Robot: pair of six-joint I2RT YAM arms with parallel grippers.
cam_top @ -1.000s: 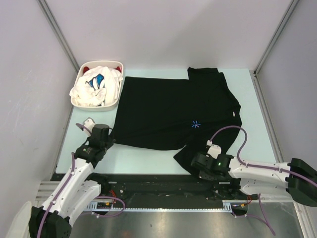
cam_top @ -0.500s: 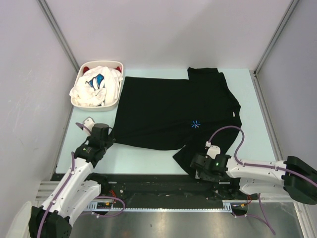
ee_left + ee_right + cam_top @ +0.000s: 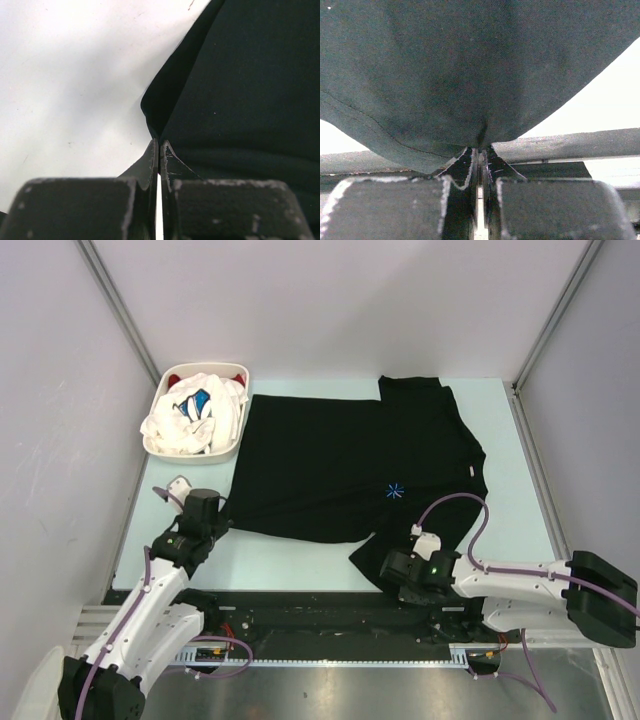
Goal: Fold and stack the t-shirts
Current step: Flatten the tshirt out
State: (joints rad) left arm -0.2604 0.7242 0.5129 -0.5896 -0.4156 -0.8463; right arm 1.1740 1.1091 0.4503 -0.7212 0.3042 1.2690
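Pinching it from both sides: left gripper (image 3: 159,146) is clamped tight on the near-left hem corner of the black t-shirt (image 3: 340,455), and right gripper (image 3: 480,150) is squeezed closed on its near-right edge. The shirt lies spread on the table (image 3: 300,555), stretching away from both, right beside the basket (image 3: 160,452).

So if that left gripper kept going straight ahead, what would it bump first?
The black t-shirt: the left gripper is shut on its corner, so probably just more of that cloth lies ahead.
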